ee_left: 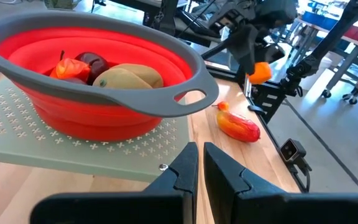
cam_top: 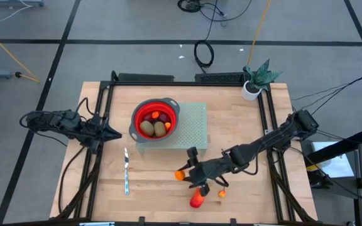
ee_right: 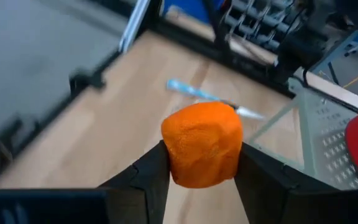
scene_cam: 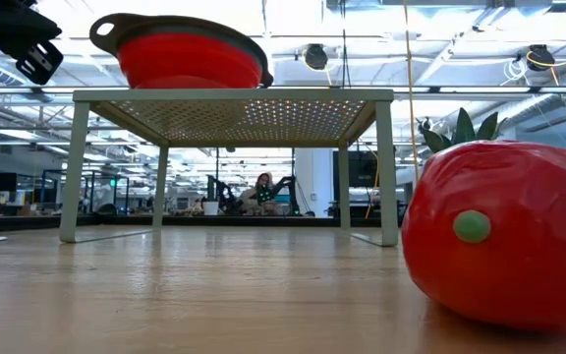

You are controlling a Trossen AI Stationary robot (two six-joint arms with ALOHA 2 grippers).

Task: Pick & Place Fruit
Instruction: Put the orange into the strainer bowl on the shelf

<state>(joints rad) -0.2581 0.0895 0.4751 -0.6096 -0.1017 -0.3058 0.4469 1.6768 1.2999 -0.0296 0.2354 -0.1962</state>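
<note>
A red bowl [cam_top: 156,118] with a grey rim stands on a pale green perforated rack [cam_top: 193,125]. It holds two brown-green ovals [ee_left: 126,78], dark-red round fruit [ee_left: 92,61] and two small orange-red pieces [ee_left: 70,67]. My right gripper [cam_top: 184,172] is over the table's near middle, shut on a small orange fruit piece [ee_right: 201,146]. An elongated red-orange piece [cam_top: 197,199] and a tiny orange piece [cam_top: 222,194] lie on the table just nearer. My left gripper [ee_left: 201,168] waits left of the rack, shut and empty. My right gripper pinches the small orange piece [ee_right: 201,146] between its two fingers [ee_right: 151,177], one on each side of it. The fingers come from the table's right, slanting down. The piece [ee_left: 260,71] is lifted clear of the table.
A slim silver knife [cam_top: 126,171] lies on the wood left of my right gripper. A small potted plant [cam_top: 256,78] stands at the far right corner. In the low view the red-orange piece [scene_cam: 499,241] fills the right foreground. Black frame rails [cam_top: 99,125] run along both sides.
</note>
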